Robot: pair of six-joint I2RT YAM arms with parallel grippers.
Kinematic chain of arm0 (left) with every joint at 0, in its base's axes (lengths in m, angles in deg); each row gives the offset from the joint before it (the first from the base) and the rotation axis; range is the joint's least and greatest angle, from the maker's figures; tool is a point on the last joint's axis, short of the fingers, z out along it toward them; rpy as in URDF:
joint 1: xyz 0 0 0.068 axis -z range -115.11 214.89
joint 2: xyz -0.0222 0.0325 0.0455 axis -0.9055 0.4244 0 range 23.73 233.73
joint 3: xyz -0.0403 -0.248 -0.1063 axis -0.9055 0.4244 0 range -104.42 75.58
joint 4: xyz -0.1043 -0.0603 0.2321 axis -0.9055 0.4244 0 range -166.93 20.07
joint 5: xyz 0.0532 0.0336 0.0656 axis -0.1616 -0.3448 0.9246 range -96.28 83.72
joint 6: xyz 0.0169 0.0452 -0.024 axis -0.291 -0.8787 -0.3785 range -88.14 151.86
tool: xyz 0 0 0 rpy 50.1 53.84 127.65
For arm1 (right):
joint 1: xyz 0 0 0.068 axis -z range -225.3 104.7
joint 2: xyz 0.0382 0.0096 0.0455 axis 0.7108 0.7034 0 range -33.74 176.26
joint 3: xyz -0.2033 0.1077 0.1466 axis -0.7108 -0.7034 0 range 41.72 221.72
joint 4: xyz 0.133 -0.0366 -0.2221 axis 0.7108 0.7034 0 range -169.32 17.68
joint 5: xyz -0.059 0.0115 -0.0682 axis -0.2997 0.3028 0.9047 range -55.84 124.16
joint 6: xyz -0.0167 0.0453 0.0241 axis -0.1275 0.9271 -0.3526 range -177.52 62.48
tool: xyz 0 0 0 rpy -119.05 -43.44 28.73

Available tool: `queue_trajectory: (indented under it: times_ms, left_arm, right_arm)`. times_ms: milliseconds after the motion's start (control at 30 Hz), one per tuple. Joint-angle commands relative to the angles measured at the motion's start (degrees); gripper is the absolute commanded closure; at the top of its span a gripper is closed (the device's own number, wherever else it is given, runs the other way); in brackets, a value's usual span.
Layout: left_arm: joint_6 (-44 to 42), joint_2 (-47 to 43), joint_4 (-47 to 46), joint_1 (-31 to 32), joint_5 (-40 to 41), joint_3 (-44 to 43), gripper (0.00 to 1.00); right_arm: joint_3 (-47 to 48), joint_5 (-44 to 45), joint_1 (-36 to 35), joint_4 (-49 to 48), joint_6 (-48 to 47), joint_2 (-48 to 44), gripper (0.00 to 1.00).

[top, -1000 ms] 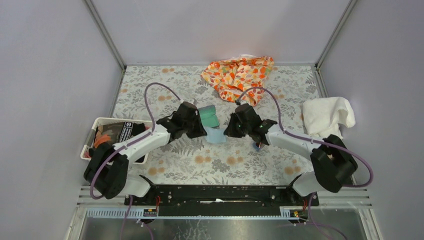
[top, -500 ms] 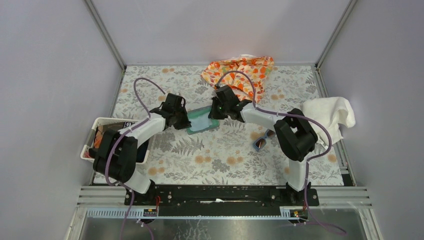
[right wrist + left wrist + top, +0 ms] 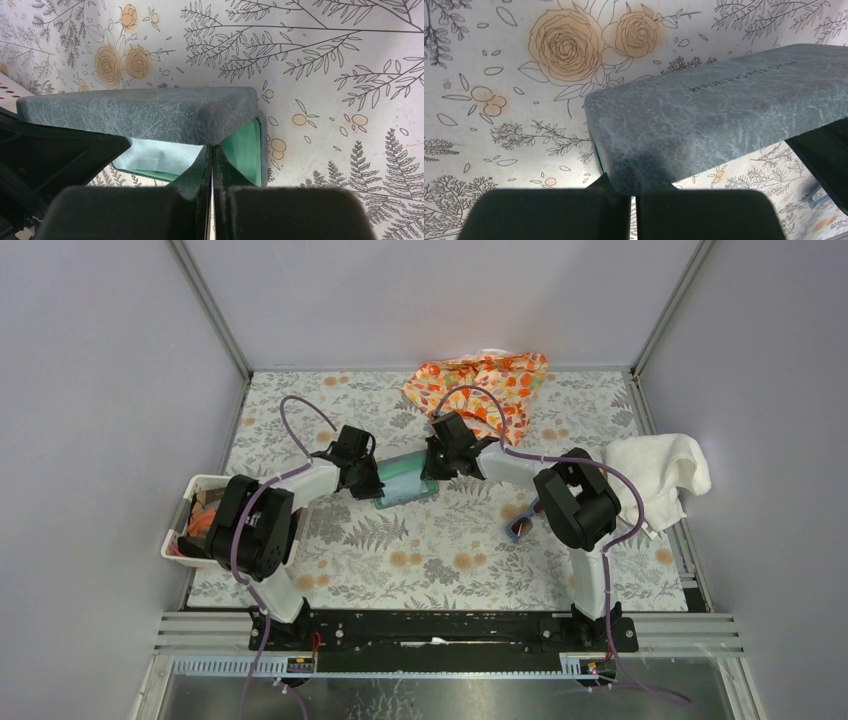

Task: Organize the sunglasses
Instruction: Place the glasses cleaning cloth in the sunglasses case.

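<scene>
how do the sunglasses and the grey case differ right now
The grey case has a light blue cloth held over it by the left gripper and right gripper; the sunglasses lie free, touched by neither. The case is grey outside, teal inside; the sunglasses have a blue frame. The case is the larger.

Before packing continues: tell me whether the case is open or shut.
Open: the case lid is tipped back, showing green lining and the cloth; the sunglasses lie outside it.

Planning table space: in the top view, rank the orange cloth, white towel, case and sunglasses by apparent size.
Largest to smallest:
orange cloth
white towel, only slightly smaller
case, partly covered
sunglasses
</scene>
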Motion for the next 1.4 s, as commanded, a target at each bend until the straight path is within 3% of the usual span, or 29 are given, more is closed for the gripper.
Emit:
queue_trajectory:
  times_ms: [0,667,800,1133,1367]
  left_arm:
    - [-1.32,1.14,-2.25,-0.58,-0.86,-2.11,1.00]
    - [-1.72,1.10,-0.17,-0.11,0.82,-2.04,0.98]
    - [-1.56,-0.28,1.42,0.36,3.53,-2.04,0.70]
    - [-1.75,-7.14,5.67,2.94,8.93,-2.01,0.52]
    - [-1.99,-13.75,8.59,4.23,9.73,-0.88,0.47]
  right_arm:
    - [0.30,-1.08,0.50,-0.78,-0.71,0.10,1.00]
    - [-3.35,-0.03,0.52,-2.33,-0.52,-1.05,1.00]
    - [-3.41,-0.61,0.55,-2.59,-0.32,-2.05,0.86]
    - [-6.13,1.60,0.50,-0.59,-0.71,-11.68,0.54]
    - [-16.45,12.00,1.03,3.16,-0.66,-27.62,0.31]
